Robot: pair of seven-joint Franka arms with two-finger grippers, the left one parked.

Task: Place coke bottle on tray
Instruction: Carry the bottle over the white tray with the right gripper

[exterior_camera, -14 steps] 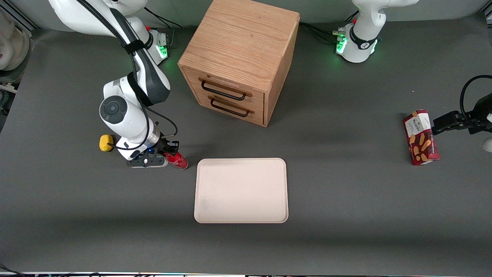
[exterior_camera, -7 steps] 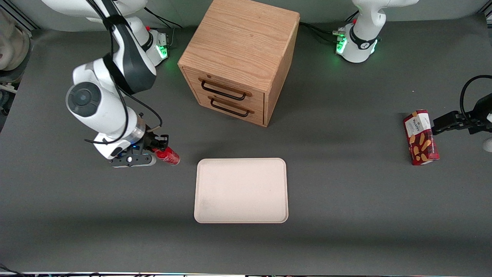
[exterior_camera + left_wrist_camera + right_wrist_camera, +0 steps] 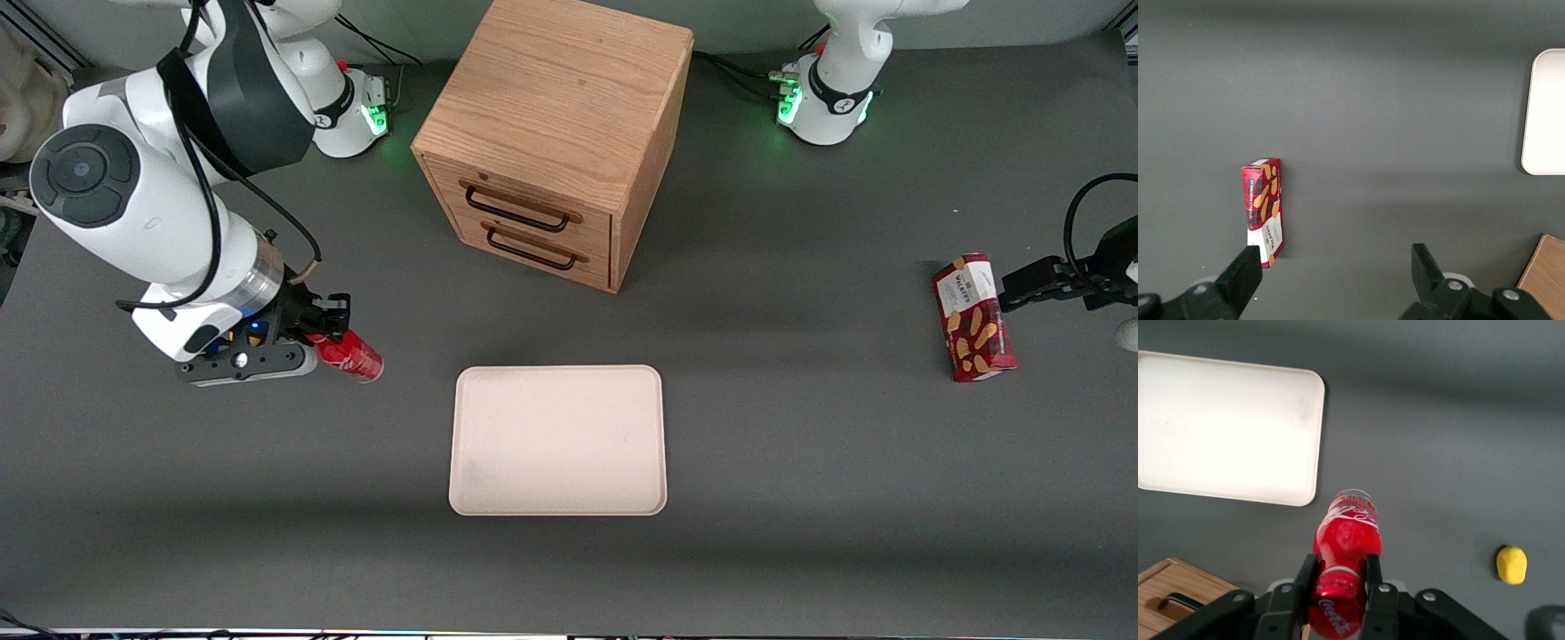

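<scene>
My right gripper point(image 3: 322, 335) is shut on the neck end of the small red coke bottle point(image 3: 352, 356) and holds it lifted above the grey table, tilted, its base pointing toward the tray. In the right wrist view the gripper point(image 3: 1340, 572) clamps the bottle point(image 3: 1347, 532) just below the red cap, one finger on each side. The pale cream-pink tray point(image 3: 557, 440) lies flat on the table, toward the parked arm's end from the bottle, with a gap between them. It also shows in the right wrist view point(image 3: 1225, 427), with nothing on it.
A wooden two-drawer cabinet point(image 3: 556, 133) stands farther from the front camera than the tray. A red biscuit box point(image 3: 973, 316) lies toward the parked arm's end. A small yellow object point(image 3: 1511, 564) lies on the table near the working arm.
My right gripper has risen with the bottle in it and drifted away from the tray toward the working arm's end. The yellow object is now hidden by the arm in the front view.
</scene>
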